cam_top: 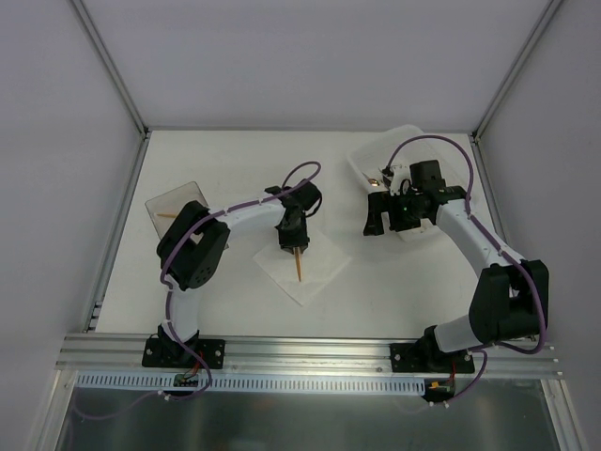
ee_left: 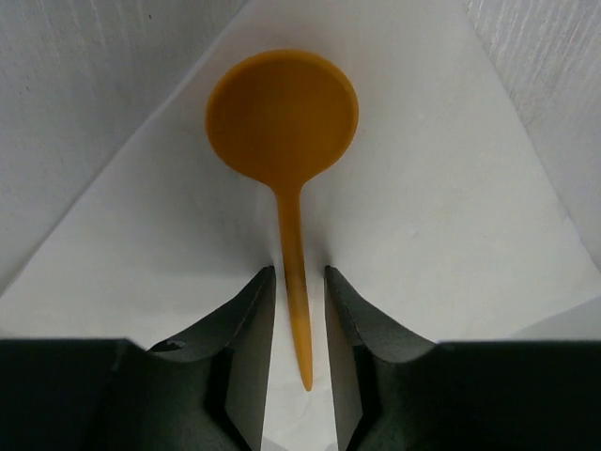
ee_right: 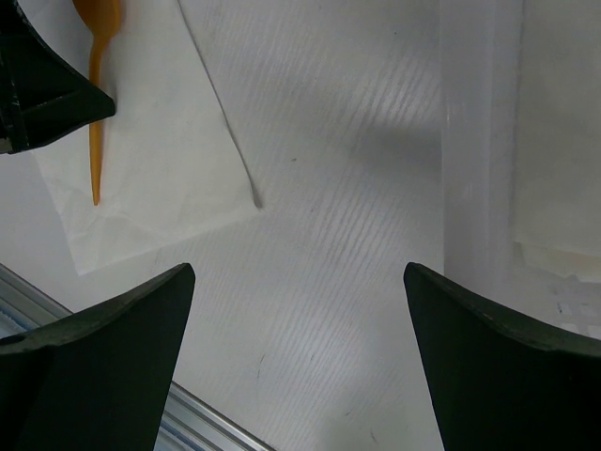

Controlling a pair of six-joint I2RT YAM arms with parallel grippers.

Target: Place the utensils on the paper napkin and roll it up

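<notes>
Orange spoon [ee_left: 284,122], bowl at 12 o'clock on the paper napkin [ee_left: 423,235], sits loose between the left gripper's [ee_left: 299,274] barely parted jaws: open wider, then lift straight up.

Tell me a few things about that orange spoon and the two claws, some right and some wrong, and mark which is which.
1. The orange spoon lies on the white napkin. True.
2. The left gripper squeezes the spoon's handle tight. False: its jaws stand on either side of the handle with a gap showing on both sides.
3. The right gripper carries a fork. False: it is wide open with nothing between its jaws, above the bare table.
4. The spoon's round bowl points away from the left gripper. True.
5. The napkin is rolled around the spoon. False: it lies flat and unrolled.
</notes>
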